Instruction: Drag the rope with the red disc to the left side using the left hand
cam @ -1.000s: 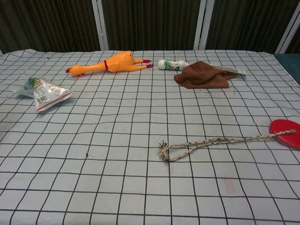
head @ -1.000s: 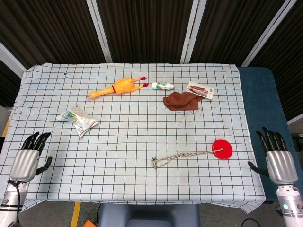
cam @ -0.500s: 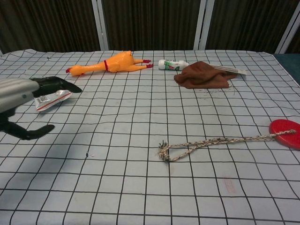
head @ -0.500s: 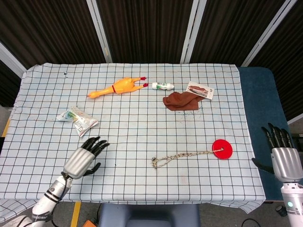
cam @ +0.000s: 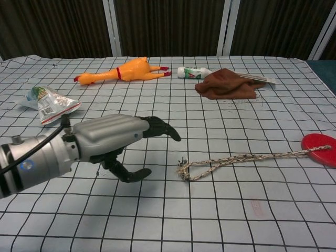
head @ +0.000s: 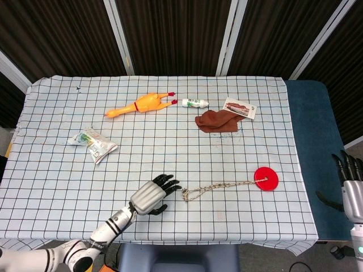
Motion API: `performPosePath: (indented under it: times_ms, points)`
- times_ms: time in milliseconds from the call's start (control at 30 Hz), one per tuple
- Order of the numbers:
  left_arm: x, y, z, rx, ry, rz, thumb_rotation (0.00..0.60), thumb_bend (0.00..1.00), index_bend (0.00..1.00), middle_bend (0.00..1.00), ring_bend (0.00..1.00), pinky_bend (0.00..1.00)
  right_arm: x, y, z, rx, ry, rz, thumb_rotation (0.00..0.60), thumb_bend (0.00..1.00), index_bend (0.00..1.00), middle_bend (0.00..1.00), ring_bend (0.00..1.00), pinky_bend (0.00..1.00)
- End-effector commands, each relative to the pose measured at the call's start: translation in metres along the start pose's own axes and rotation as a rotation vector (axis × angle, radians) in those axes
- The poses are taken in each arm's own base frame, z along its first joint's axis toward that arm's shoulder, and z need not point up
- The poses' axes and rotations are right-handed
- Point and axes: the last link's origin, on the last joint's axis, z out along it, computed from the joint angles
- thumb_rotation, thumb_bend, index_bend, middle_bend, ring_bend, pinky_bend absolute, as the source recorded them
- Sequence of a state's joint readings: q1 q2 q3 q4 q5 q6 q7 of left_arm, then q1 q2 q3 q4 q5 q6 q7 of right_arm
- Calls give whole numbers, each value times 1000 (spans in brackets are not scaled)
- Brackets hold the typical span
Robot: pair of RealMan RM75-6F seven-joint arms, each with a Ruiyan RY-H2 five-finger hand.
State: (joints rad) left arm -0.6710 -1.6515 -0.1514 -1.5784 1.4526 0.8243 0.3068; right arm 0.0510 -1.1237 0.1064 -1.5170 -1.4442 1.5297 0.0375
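Grey-shelled and black-fingered, your left hand (head: 152, 195) hovered over the near middle of the worktop (head: 57, 187), its fingers (cam: 160, 127) spread apart and holding nothing, their tips pointing toward the rope (head: 218, 186). The frayed loop end of that rope lay just beside those fingertips, not touching them. From there the rope ran to your right, ending at the red disc (head: 265, 178), which lay flat near the worktop's right edge. Your right hand (head: 351, 190) stood off the worktop at the far right edge of the head view, fingers extended and apart, empty. Further back, a crumpled snack packet (head: 92, 143) lay to the left. Beyond that sat a brown cloth (head: 217, 120) with a small card (head: 239, 107) touching it, a white tube (head: 195, 103), and a yellow rubber chicken (head: 142, 105).
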Motion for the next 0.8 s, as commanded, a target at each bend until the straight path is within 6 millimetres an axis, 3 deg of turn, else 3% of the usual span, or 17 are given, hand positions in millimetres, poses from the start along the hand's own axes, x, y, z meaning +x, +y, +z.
performPosePath:
  times_ms: [33, 433, 800]
  points:
    - [0, 20, 38, -8, -27, -46, 600, 425, 184, 113, 14, 114, 0, 5, -3, -12, 2, 2, 600, 290, 0, 0, 0, 0]
    - [-14, 37, 71, 34, -48, 31, 600, 403, 215, 123, 14, 112, -3, 14, -8, -37, -3, 11, 600, 290, 0, 0, 0, 0]
    - [-12, 31, 73, 101, -86, 39, 563, 394, 203, 122, 0, 104, -5, 16, -8, -44, -9, 5, 600, 290, 0, 0, 0, 0]
